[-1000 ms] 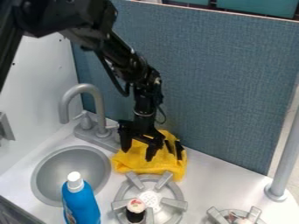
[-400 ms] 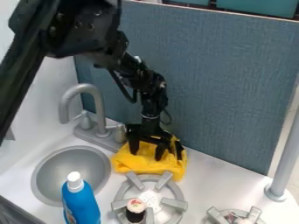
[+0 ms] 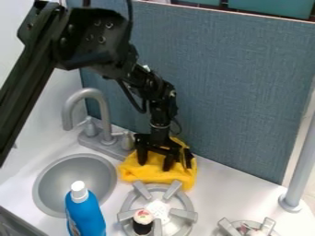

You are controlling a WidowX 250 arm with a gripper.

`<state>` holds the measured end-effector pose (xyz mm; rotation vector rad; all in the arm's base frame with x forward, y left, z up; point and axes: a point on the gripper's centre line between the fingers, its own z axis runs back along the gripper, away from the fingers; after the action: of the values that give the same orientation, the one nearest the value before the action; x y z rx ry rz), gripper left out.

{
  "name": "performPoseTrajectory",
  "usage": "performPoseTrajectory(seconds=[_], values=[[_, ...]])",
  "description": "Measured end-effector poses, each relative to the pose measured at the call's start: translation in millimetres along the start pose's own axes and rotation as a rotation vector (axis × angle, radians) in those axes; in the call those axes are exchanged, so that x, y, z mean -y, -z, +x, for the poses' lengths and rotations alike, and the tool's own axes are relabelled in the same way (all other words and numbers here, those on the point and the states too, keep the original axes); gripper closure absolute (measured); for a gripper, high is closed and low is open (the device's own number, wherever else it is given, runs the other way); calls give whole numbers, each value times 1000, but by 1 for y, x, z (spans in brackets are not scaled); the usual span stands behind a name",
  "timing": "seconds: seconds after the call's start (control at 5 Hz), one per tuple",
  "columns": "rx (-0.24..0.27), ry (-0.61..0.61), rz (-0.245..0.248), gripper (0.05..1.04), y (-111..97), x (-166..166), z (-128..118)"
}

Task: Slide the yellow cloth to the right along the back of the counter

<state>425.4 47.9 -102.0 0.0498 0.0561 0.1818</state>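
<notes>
We judge the step in hand to be engaging the soft yellow cloth near the back edge of the white counter; the black two-finger gripper stands at it, fingers spread, and gripping calls for a fold between them. Left to right, we count one round grey sink, one blue white-capped plastic bottle, one curved grey faucet, one cloth, two grey pronged burners.

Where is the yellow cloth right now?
In the camera view, the cloth lies at lower middle, right of the sink and just above the left burner, with the open gripper over it.
</notes>
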Motion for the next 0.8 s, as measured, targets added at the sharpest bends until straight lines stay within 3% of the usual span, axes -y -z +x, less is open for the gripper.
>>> performPoseTrajectory(seconds=[0.2,0.4,0.6,0.8], values=[[-34,157,-53,83,-4,25,-5],[-51,337,-37,83,-9,72,-18],[-32,444,-38,83,-20,119,-28],[9,465,-71,83,-27,149,-36]])
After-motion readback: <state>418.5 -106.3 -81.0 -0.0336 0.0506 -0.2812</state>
